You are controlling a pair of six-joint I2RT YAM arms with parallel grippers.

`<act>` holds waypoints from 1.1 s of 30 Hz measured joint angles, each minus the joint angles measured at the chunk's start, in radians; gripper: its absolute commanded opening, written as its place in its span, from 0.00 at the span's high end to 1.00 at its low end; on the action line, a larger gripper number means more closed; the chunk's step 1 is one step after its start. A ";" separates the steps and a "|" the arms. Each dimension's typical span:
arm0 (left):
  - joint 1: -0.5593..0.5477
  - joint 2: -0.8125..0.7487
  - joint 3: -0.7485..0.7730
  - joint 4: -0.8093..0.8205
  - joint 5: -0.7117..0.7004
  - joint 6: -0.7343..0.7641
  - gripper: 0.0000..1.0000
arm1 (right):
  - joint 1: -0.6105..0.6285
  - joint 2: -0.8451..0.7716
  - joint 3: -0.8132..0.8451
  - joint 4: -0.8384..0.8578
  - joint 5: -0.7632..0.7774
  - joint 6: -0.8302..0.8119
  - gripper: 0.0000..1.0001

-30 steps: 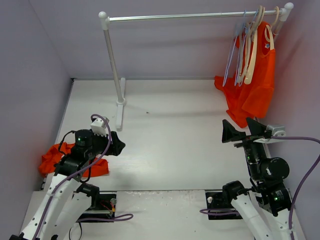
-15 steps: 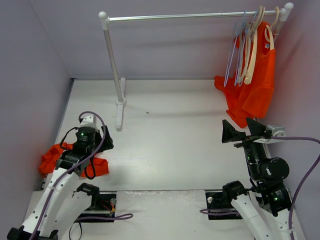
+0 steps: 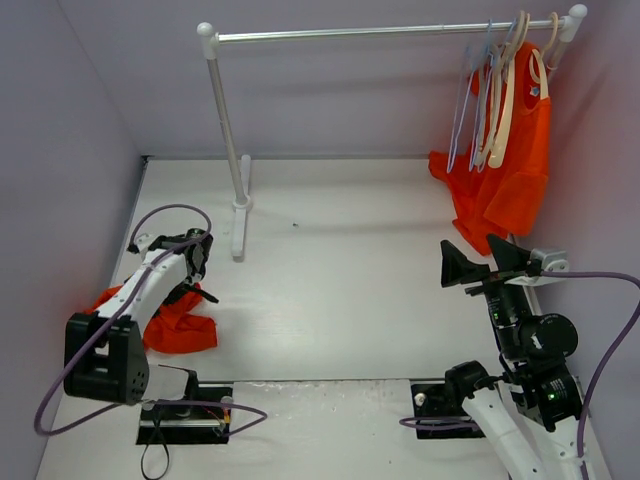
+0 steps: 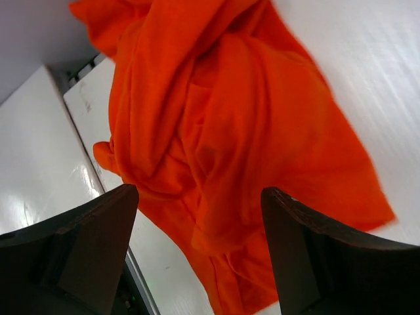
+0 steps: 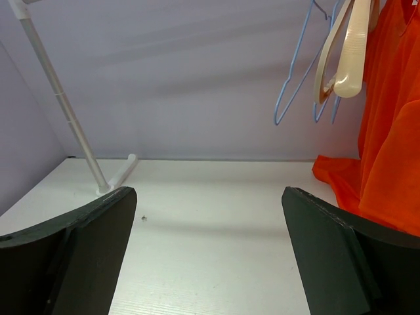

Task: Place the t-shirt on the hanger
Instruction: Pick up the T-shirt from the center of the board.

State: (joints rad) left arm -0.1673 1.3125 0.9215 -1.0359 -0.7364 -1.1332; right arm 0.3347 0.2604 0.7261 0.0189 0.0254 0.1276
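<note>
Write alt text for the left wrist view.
A crumpled orange t-shirt lies on the white table, filling most of the frame. The left gripper hangs open above it, its two dark fingers at the bottom corners.

no text, label, brand, number or sign can be read in any view, neither on the crumpled orange cloth [image 4: 223,131] nor on the white metal rail [image 3: 380,32].

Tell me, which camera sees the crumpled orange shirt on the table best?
The left wrist camera: the crumpled shirt fills its picture, just beyond the open left gripper. The top camera shows it small, partly hidden by the left arm. The right wrist camera misses it.
</note>
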 measured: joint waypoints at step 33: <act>-0.623 -0.105 0.288 0.379 0.411 0.390 0.87 | 0.008 0.030 -0.012 0.005 -0.045 0.000 0.00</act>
State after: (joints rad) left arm -0.7902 1.2076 1.2098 -0.6567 -0.3256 -0.7433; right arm 0.3431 0.2901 0.7139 0.0238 -0.0193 0.1280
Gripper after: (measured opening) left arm 0.035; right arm 0.999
